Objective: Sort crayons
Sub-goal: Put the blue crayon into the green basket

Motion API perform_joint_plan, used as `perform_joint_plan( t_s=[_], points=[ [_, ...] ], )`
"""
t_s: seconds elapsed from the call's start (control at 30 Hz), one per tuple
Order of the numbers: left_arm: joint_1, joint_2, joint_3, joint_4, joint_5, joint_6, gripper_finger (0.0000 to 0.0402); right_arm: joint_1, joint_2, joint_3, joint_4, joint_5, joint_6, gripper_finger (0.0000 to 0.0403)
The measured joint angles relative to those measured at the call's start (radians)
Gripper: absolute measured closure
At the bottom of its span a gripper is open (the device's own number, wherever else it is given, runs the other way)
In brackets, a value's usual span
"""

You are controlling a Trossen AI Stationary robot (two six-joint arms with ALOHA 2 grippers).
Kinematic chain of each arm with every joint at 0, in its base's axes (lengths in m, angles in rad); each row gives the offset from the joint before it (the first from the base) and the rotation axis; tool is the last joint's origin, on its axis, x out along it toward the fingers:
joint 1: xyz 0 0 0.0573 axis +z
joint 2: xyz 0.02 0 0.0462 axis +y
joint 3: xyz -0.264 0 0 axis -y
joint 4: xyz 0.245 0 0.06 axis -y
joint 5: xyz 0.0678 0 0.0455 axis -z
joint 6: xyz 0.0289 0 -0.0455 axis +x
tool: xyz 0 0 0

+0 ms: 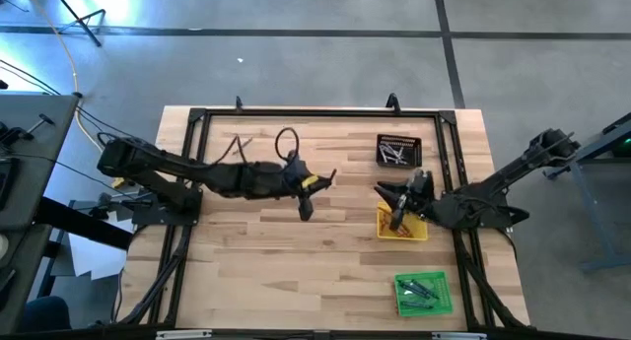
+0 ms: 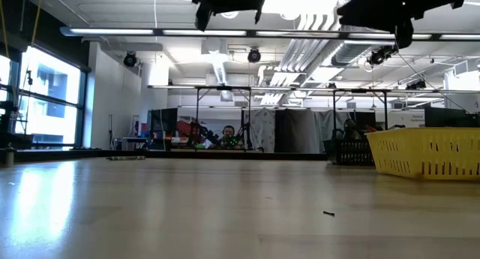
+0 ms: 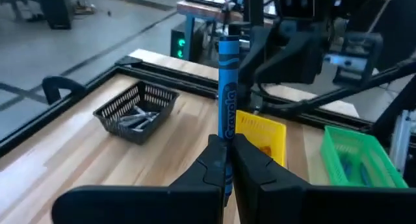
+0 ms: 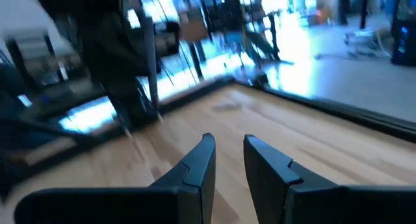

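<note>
The green tray of crayons sits by the table's near right corner. Mid-table, the left hand grips an upright blue crayon. The right hand hangs open over the yellow tray. Farther back stands the black tray, holding grey crayons.

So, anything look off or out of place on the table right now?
Nothing looks spilled or damaged. The black tray, yellow tray and green tray sit upright along the right side. The left gripper holds a blue crayon upright; the right gripper hangs open and empty over the yellow tray.
</note>
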Motion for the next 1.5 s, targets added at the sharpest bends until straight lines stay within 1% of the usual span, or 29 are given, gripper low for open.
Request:
perform_joint_plan(
  t_s=[0.07, 0.17, 0.27, 0.33, 0.5, 0.7, 0.83, 1.0, 1.5],
  points=[
    [-0.031, 0.026, -0.002, 0.056, -0.03, 0.001, 0.0399, -0.004, 0.017, -0.054, 0.203, -0.018, -0.073, 0.0327],
    [-0.063, 0.069, -0.001, 0.13, -0.031, 0.001, 0.0399, -0.016, 0.054, -0.11, 0.451, -0.099, -0.149, 0.0327],
    [-0.082, 0.111, -0.001, 0.204, -0.03, -0.002, 0.0399, -0.022, 0.103, -0.111, 0.585, -0.188, -0.195, 0.0327],
    [-0.094, 0.134, -0.001, 0.258, -0.03, -0.002, 0.0399, -0.022, 0.146, -0.088, 0.622, -0.21, -0.225, 0.0327],
    [-0.114, 0.164, 0.0, 0.354, -0.018, -0.001, 0.0399, -0.022, 0.253, 0.003, 0.623, -0.214, -0.277, 0.0327],
    [-0.133, 0.164, -0.001, 0.348, -0.018, -0.001, 0.0399, -0.022, 0.335, 0.103, 0.617, -0.214, -0.378, 0.0327],
    [-0.148, 0.164, -0.001, 0.349, -0.017, 0.0, 0.0399, -0.022, 0.352, 0.144, 0.609, -0.214, -0.418, 0.0327],
    [-0.155, 0.164, -0.001, 0.349, -0.017, 0.004, 0.0399, -0.022, 0.357, 0.175, 0.573, -0.214, -0.417, 0.0327],
    [-0.154, 0.164, 0.01, 0.394, -0.017, 0.045, 0.0399, -0.024, 0.357, 0.18, 0.568, -0.254, -0.388, 0.0327]
  ],
)
